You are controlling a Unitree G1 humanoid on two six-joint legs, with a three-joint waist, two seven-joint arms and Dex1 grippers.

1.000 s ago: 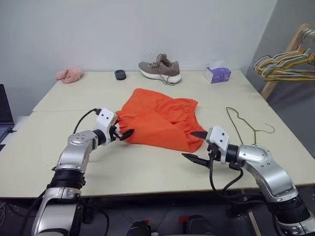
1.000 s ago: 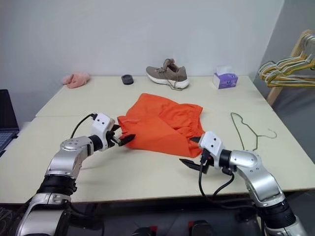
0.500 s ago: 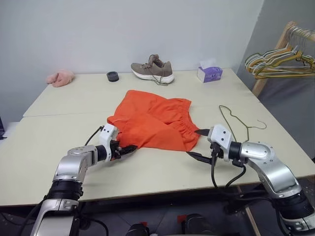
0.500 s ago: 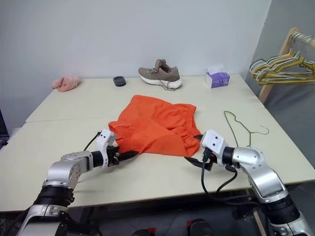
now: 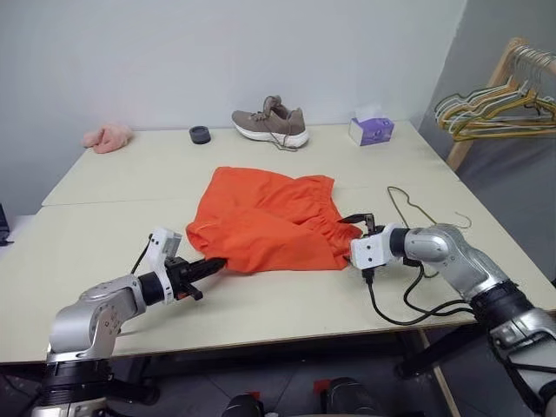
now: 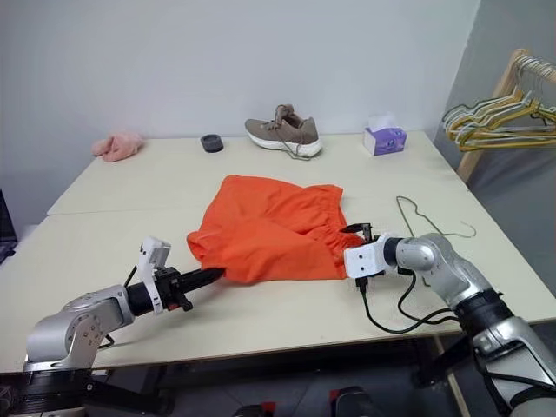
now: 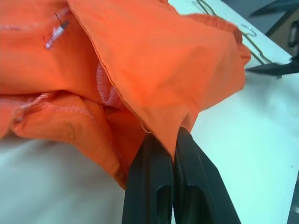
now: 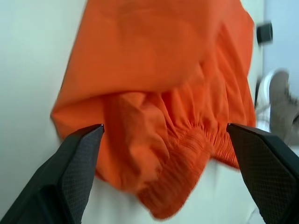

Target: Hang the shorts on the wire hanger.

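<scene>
Shorts point(image 5: 265, 220) lie crumpled near the middle of the surface point(image 5: 104, 226), orange, gathered waistband end toward the right edge, hem end toward the left. Left gripper point(image 5: 213, 263) is clamped on a fold of the shorts at their near-left corner; left wrist view shows the two black fingers point(image 7: 154, 186) pressed together with the orange fabric edge pinched between them. Right gripper point(image 6: 356, 233) sits at the waistband end of the shorts, jaws spread wide; right wrist view shows the fingers point(image 8: 70, 172) well apart with the bunched waistband between them, not touching either one as far as can be seen. Wire hanger point(image 5: 415, 207) lies flat on the surface just beyond the right gripper, toward the right edge, apart from the shorts, hook pointing to the right edge. Far edge of the surface: tan shoe point(image 5: 269, 123) near the middle, small dark round object point(image 5: 200, 134) to its left, pink cloth point(image 5: 106, 136) at the far-left corner, purple tissue box point(image 5: 371, 130) toward the far-right corner. Off the surface past the right edge, a bunch of pastel hangers point(image 5: 486, 109) hangs on a wooden rack point(image 5: 499, 74). Black cable runs from the right wrist and loops over the near-right part of the surface.
</scene>
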